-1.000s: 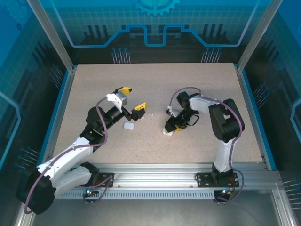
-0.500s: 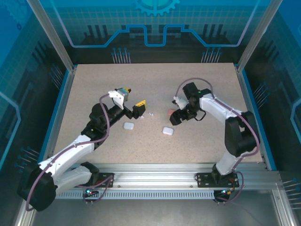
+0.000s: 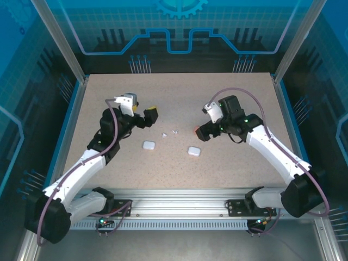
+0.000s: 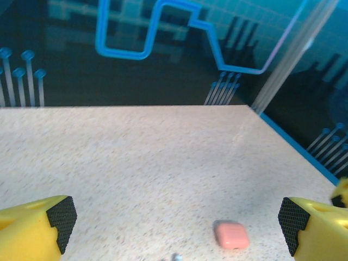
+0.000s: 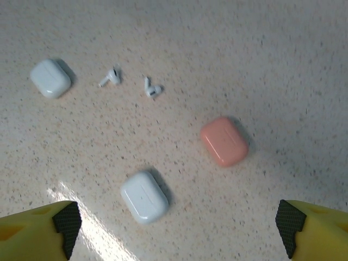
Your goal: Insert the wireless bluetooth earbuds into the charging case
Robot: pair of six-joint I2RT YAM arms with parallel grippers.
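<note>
The left claw (image 4: 176, 220) gapes wide, holding nothing. Between it and the right claw, on the speckled table (image 5: 272, 43), lie one white pebble-shaped plastic case (image 5: 50, 78), two tiny white stemmed earbuds (image 5: 110, 77) loose near each other, a second white case (image 5: 144, 197), and one salmon-pink case (image 5: 224, 141), the nearest to the right claw (image 5: 176, 223), which is likewise spread wide and empty.

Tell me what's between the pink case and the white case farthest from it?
In the right wrist view, a white earbud and a second earbud lie loose between the pink case and that white case.
</note>
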